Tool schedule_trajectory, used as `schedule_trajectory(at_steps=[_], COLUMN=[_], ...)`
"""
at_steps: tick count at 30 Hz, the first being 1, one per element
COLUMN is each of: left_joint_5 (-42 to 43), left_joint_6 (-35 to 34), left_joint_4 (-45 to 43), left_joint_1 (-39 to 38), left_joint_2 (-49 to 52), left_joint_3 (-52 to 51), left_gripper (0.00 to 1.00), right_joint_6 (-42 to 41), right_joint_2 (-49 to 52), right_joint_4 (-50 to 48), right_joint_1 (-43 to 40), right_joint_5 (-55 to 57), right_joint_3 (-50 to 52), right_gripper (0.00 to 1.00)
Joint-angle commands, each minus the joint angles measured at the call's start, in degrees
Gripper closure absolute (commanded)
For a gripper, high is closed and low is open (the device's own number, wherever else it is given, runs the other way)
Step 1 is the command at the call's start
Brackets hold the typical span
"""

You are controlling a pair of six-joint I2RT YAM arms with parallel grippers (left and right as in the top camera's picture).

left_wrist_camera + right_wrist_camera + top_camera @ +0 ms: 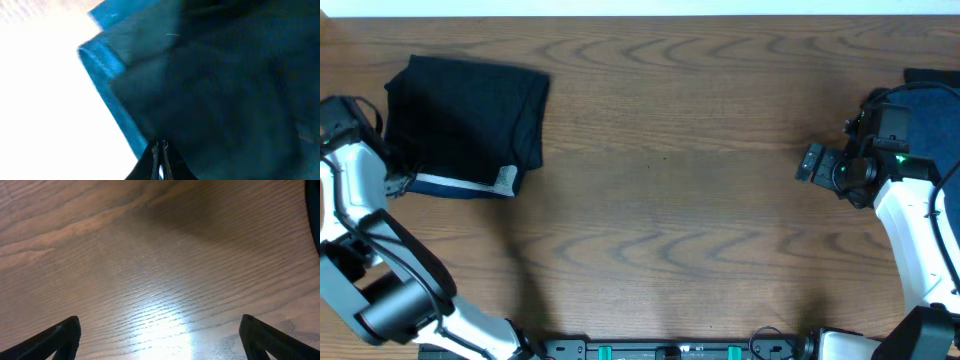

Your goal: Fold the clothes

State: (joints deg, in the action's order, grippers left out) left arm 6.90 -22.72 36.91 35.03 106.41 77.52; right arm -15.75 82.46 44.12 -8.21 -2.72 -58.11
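Bench (700,200): brown wood with broad looping grain is filling the whole overhead view; under the right wrist camera it is showing fine ridged lines and a soft glare patch.
Black garment (470,120): soft matte fabric is lying folded into a rough rectangle at the far left of the bench, its edges slightly rumpled.
Pale strip (460,184): a light inner edge is peeking out along the garment's near side.
Left tool (159,152): its fingers are pressing together with no gap, sitting at the garment's near-left corner over stepped fabric layers. Whether any cloth is pinched between them is impossible to tell.
Navy garment (930,110): dark blue cloth is lying at the far right edge, partly covered by the right arm.
Right tool (160,340): its jaws are standing wide apart, holding nothing, hovering over bare wood just beside the navy garment.
Spacing: the two garments are lying well apart, with bare wood between them.
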Motion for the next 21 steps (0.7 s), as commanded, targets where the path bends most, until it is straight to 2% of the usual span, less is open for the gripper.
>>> schedule_trajectory(at_steps=[1,7,14,21], left_joint_5=[0.2,8.8,17.5,18.4], left_joint_6=[-0.5,-0.5,-2.5,-0.2], left_joint_4=[-0.5,-1.1,-0.2,2.0], left_joint_1=[1.1,1.1,-0.2,-8.9], left_joint_2=[1.3,-2.1,-15.6,-29.0], left_joint_3=[-0.5,1.3,1.7,1.7], left_gripper=[0.94,0.94,0.94,0.94], right_joint_6=[0.2,0.2,0.2,0.2], right_joint_2=[-0.3,-0.3,-0.3,-0.3], right_joint_4=[0.1,0.1,0.1,0.1], right_joint_1=[-0.3,-0.3,-0.3,-0.3], right_joint_5=[0.8,0.8,0.8,0.8], right_joint_3=[-0.4,-0.4,-0.4,-0.4], right_gripper=[0.01,0.01,0.01,0.01])
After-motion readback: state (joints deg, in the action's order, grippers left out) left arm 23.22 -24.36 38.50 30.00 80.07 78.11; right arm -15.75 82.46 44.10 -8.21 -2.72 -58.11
